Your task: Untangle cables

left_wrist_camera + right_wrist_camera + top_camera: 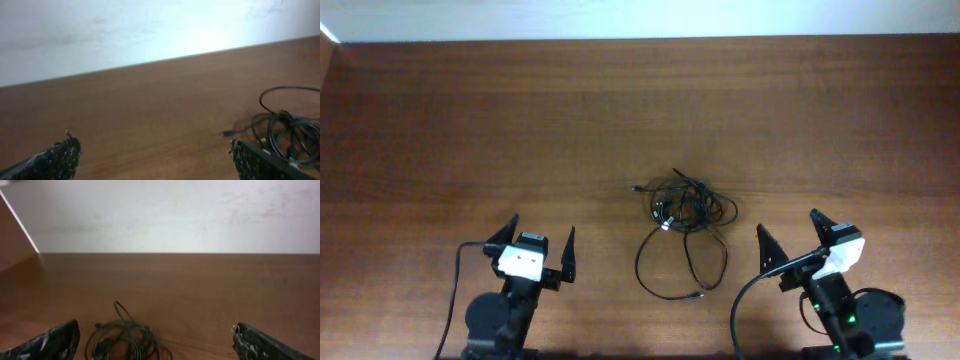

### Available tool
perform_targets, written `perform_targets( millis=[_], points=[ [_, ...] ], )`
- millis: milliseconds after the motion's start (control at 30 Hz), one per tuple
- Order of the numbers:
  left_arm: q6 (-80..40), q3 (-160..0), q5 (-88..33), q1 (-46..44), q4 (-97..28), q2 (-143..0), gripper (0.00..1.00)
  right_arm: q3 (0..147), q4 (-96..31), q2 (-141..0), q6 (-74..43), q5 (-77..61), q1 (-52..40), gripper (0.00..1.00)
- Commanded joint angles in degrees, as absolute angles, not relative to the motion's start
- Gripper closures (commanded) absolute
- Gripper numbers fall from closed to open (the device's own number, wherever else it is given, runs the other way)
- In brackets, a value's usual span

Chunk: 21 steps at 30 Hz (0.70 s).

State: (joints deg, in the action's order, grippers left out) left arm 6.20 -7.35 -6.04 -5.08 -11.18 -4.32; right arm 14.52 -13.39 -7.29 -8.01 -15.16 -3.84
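Cables [685, 215] lie tangled on table [470, 130] between left pincer [543, 225] and right pincer [787, 221], both released.

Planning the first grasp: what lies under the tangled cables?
Through the loops of the cables only the wooden table shows. Where strands pile up in the knot, whatever lies beneath them is covered.
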Motion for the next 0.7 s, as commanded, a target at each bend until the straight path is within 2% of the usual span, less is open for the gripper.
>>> perform_targets(
  millis=[0,133,200,367,467,567,667],
  points=[
    [6.72,-15.49,-8.21,-5.21,-11.29,-12.38,0.01,24.32,-16.01,-15.66,-8.21,-16.08,-4.08,0.01],
    [6.76,-28.47,-8.38,-5.21,-14.87,-26.87,0.01,39.03,-25.21,-29.08,-7.7,-16.12,-4.1,0.01],
    [7.38,-37.45,-12.29,-5.21,-19.22,-35.16,0.01,47.03,-31.38,-35.35,-7.7,-16.14,-4.1,0.01],
    [7.35,-63.26,-15.31,-5.26,-38.79,-57.12,0.01,66.35,-47.24,-47.64,-7.73,-16.34,-4.1,0.01],
    [7.33,-72.88,-16.99,-5.26,-47.57,-67.07,0.01,69.08,-49.12,-49.43,-7.94,-18.46,-4.1,0.01],
    [6.68,-73.45,-24.88,-5.26,-48.45,-71.55,0.01,69.08,-49.28,-50.26,-7.94,-21.63,-4.1,0.01],
    [6.55,-73.45,-27.2,-5.26,-47.44,-75.13,0.01,69.08,-49.32,-51.66,-7.94,-22.55,-4.1,0.01]
  ],
)
